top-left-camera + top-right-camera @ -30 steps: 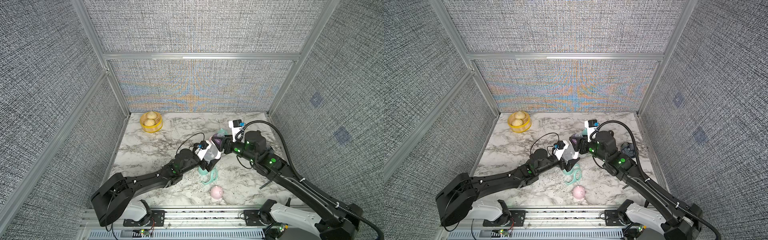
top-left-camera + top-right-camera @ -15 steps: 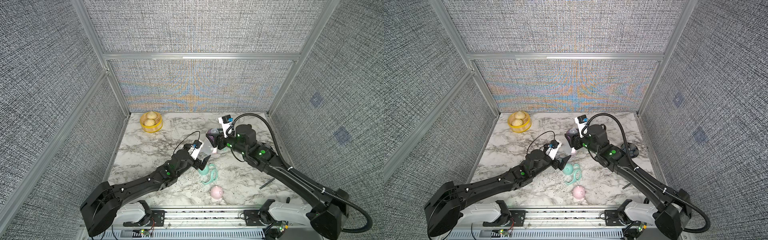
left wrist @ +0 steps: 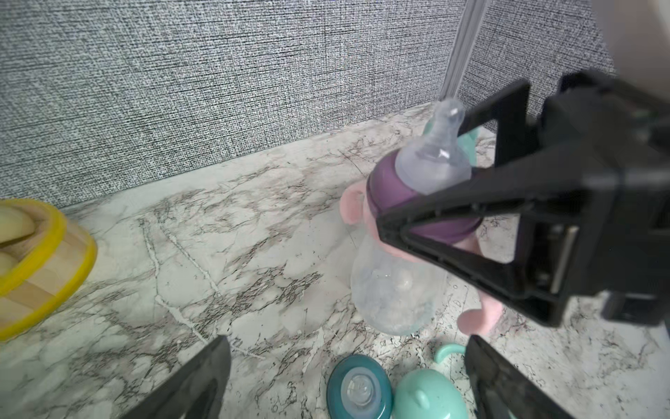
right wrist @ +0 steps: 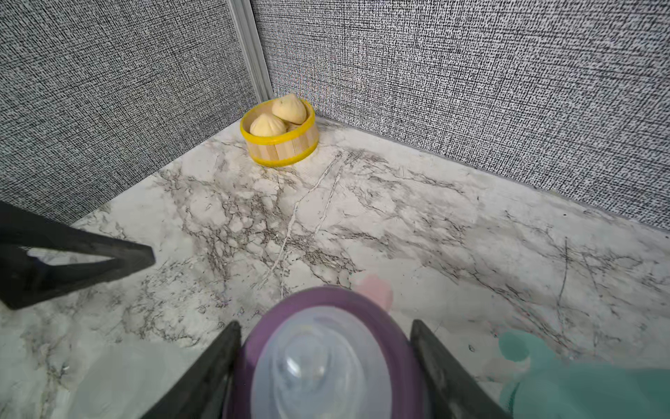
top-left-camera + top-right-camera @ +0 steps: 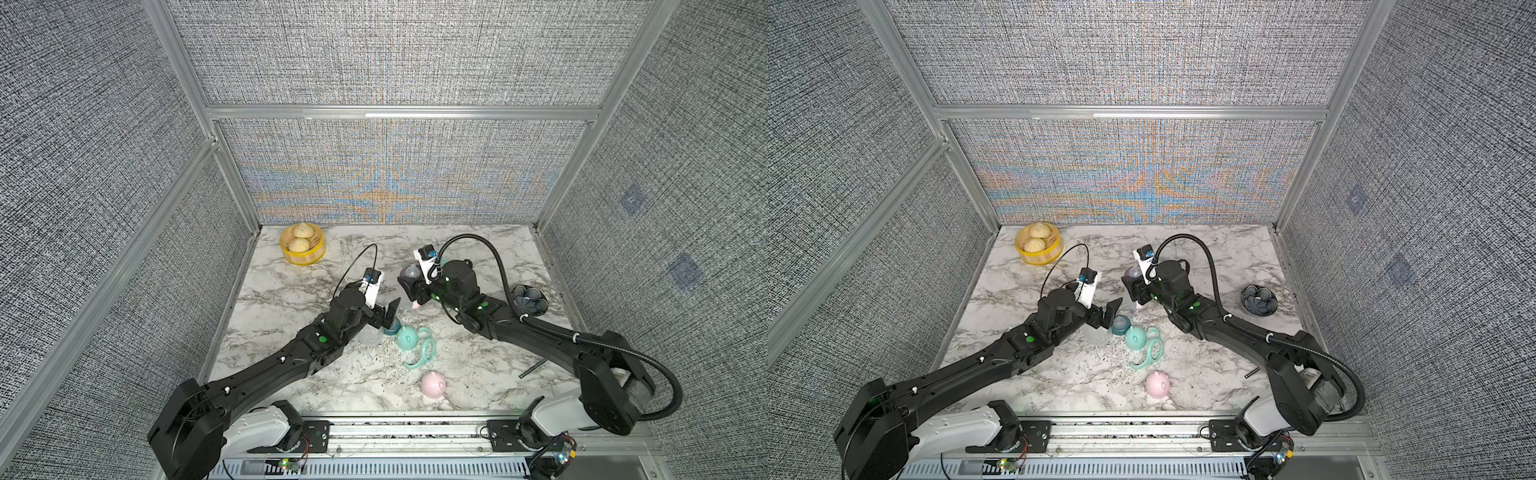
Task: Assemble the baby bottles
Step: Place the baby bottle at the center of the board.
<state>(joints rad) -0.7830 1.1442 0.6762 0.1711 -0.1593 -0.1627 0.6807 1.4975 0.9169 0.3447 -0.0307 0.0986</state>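
Note:
My right gripper (image 4: 326, 326) is shut on the purple collar (image 3: 388, 181) of a clear baby bottle (image 3: 395, 286) with a clear nipple and pink handles (image 3: 350, 206), held tilted just above the marble. In both top views it is near the table's middle (image 5: 409, 274) (image 5: 1131, 274). My left gripper (image 3: 346, 341) hangs open and empty in front of that bottle. Below it lie a teal collar with its nipple (image 3: 359, 390) and a mint eared cap (image 3: 429, 397). A mint handle ring (image 5: 424, 353) and a pink cap (image 5: 433, 384) lie nearer the front. A clear bottle body (image 5: 370, 336) shows under the left gripper (image 5: 384, 316).
A yellow basket with buns (image 5: 302, 249) stands in the back left corner. A dark patterned bowl (image 5: 528, 301) sits by the right wall. A short black rod (image 5: 532, 369) lies at the front right. Something mint (image 4: 580, 391) stands blurred beside the right gripper.
The two grippers, close together a second ago, have parted. The right one carried the purple-collared bottle left and back. The left one drew back over the teal collar, still open.

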